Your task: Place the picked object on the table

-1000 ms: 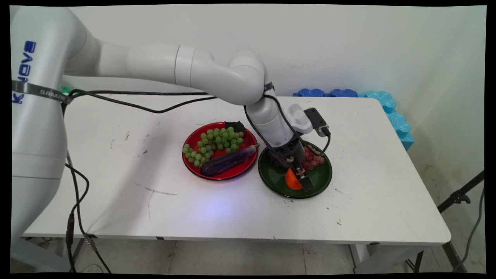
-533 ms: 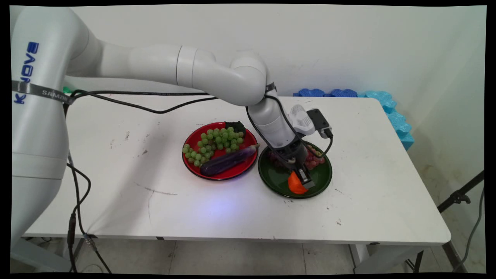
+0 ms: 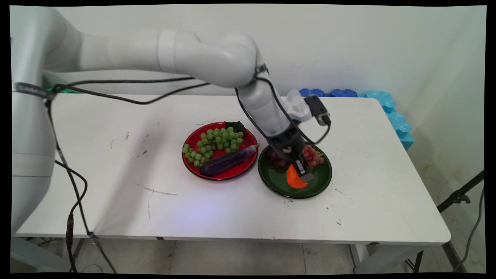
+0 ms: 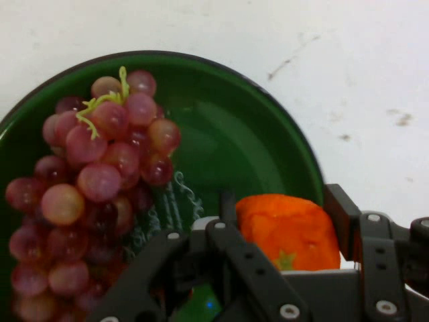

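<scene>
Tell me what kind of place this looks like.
Probably a robotics lab: a plain white table against a bare wall, blue foam pieces behind it, and a gripper over a green plate.

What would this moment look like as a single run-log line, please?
end effector: shut on orange pepper | over: green plate | beside: red grapes | neighbour: red plate, green grapes, eggplant

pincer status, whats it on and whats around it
Pincer shut on orange piece, over green plate. Red grapes beside it on same plate. Red plate with green grapes and eggplant alongside.
</scene>
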You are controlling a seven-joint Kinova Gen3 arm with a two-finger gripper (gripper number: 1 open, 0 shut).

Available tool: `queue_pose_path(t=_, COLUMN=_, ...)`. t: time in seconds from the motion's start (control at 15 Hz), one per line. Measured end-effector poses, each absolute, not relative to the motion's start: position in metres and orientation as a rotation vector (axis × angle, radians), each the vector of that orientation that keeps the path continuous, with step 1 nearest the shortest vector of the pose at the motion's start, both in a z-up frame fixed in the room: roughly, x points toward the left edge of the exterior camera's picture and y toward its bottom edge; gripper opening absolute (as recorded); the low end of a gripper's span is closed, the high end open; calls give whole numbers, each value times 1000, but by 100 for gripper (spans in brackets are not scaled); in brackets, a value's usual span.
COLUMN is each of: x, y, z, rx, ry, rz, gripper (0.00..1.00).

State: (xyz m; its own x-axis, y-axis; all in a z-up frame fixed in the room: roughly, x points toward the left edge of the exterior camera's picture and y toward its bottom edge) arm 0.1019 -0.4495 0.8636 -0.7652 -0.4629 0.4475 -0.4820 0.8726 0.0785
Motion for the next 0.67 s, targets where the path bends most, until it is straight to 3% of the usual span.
queue_pose_path(t=0.33, x=146, y=-423, z=909, rx=638, ry=-2578, rz=44, gripper=0)
queue_pose_path(t=0.67, x=199, y=-396, z=918, rx=612, ry=-2605, rz=35, gripper=0)
